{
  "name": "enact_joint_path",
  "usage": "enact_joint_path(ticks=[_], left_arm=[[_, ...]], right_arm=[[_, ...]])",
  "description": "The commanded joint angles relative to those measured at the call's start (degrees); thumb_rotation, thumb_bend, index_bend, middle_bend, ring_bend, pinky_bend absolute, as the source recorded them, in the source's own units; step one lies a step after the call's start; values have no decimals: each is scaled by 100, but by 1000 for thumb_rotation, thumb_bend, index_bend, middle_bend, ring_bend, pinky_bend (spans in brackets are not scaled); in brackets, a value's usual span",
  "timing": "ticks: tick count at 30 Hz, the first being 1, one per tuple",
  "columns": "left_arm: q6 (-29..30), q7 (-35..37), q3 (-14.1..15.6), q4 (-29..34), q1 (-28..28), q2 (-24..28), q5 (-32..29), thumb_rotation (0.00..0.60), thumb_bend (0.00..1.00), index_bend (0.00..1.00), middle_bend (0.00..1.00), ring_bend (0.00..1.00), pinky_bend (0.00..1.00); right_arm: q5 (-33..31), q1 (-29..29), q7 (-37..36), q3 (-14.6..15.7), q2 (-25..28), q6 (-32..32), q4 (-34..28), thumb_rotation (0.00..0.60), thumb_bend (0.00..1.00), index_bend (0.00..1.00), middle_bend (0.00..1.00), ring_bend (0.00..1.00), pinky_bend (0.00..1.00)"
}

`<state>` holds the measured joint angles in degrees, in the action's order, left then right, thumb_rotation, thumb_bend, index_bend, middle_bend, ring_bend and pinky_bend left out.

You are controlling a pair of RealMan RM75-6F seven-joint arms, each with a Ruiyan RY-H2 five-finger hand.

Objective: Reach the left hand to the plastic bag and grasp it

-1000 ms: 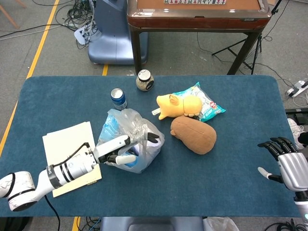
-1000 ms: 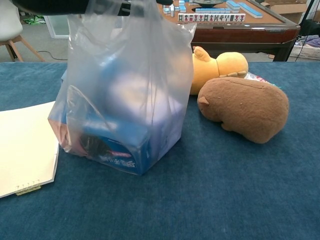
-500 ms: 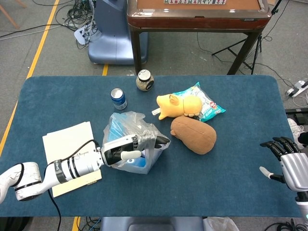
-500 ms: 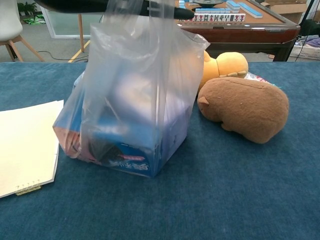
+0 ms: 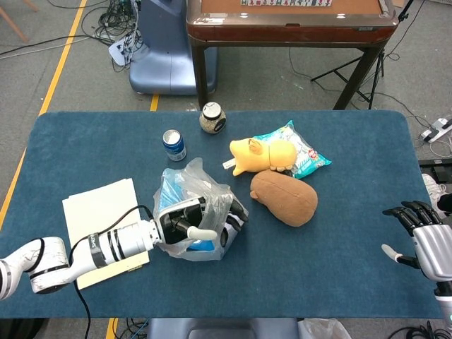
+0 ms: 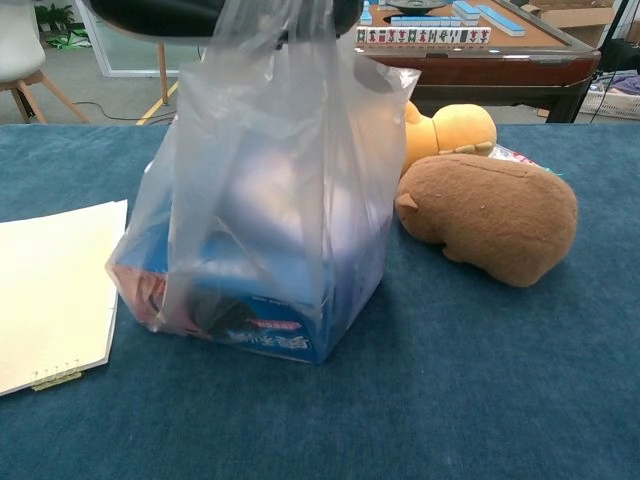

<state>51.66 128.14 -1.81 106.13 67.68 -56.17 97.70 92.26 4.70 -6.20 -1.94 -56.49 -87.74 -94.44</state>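
Gripping the gathered top of the plastic bag (image 5: 194, 212), the left hand (image 5: 185, 224) is closing its fingers around the film at mid-table, beside the paper pad (image 5: 106, 226). The grasp is judged nearly complete; firming the hold comes next. The bag is standing upright, long axis vertical, mouth upward. The right hand (image 5: 424, 244) is idling with fingers spread.

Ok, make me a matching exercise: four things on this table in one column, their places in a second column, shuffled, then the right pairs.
Things:
1. clear plastic bag
2. blue drink can
3. brown plush toy
4. cream paper pad

Places:
A. under the left forearm
B. against the yellow plush toy
C. gathered in the left hand
D. upright beside the glass jar

Pairs: 1-C, 2-D, 3-B, 4-A
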Motion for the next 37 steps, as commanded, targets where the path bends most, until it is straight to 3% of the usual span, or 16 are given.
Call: enact_joint_path(ticks=[1,6,14,29,37], left_arm=[[-100,-115,-15,105,31,108,-110,600,112,445,495,535,831],[-221,-377,-68,329,-8,364,-316,600,155,565,651,740,995],[-391,-899,-262,736,-151,846,-740,600,276,643,754,878,1000],[12,-1213,-981,1193,-847,1998,-1285,600,347,654,772,924,1000],[28,-1103,-1271,1215,-1153,2258,-1365,600,347,652,772,924,1000]], right_arm=[[0,-2,0,-7,0,-10,-1,600,114,304,325,175,182],[17,3,8,-11,1,-10,-12,600,114,304,325,175,182],[37,-4,15,-18,11,-38,-36,600,113,304,325,175,182],[86,-39,63,-2,11,-90,-99,600,114,304,325,176,182],[66,0,65,-18,-12,-23,-98,600,114,304,325,176,182]])
